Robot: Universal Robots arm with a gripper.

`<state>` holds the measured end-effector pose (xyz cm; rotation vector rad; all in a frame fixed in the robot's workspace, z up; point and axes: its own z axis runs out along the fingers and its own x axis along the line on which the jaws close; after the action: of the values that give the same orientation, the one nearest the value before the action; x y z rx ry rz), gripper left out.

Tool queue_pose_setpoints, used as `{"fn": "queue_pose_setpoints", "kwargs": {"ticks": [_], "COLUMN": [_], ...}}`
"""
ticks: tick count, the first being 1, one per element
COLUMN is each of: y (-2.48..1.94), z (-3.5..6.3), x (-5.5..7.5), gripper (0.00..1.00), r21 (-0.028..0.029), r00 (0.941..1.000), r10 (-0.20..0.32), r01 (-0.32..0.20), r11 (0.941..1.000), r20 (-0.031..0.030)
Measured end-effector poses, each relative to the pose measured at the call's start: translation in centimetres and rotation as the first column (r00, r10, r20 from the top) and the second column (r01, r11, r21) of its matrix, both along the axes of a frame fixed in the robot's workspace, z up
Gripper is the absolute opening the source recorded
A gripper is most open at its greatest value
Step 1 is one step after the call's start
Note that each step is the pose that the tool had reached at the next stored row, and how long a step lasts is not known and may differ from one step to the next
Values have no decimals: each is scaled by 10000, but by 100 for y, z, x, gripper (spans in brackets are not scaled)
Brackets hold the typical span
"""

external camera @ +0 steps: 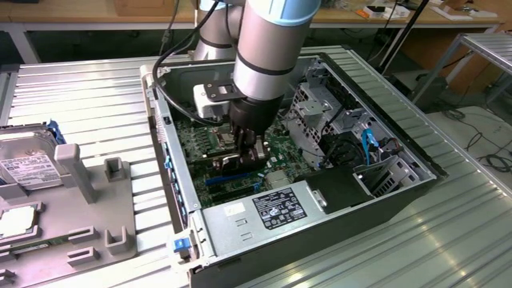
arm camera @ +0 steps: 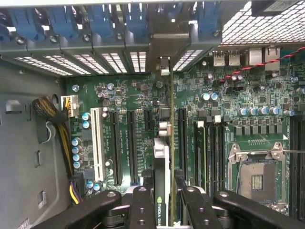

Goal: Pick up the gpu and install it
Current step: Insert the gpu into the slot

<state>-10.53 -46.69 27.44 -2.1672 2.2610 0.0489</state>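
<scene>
The exterior view stood off the arm (external camera: 268,42), high and at moderate range, and looked obliquely down into the open computer case (external camera: 164,138) lying on the ribbed counter (external camera: 88,102). The wrist view sat close above the motherboard (arm camera: 224,105), facing squarely onto it past the gripper (arm camera: 165,191) and the gpu (arm camera: 161,152) edge. Both views shared the motherboard's expansion slots (arm camera: 116,148).

The metal table (external camera: 88,90) bears 1 computer case (external camera: 165,150) and 1 grey fixture (external camera: 90,217).

Lab: open PC case (external camera: 344,228), workbenches (external camera: 80,13)
</scene>
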Motion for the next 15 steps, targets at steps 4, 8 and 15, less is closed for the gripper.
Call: {"fn": "queue_pose_setpoints", "kwargs": {"ticks": [4,8,15], "y": [0,0,0], "z": [0,-32,-72], "x": [7,8,7], "gripper": [27,27,27], "r21": [2,3,1], "r00": [10000,10000,10000], "r10": [0,0,0], "r01": [0,0,0], "r11": [10000,10000,10000], "r20": [-15,-14,-15]}}
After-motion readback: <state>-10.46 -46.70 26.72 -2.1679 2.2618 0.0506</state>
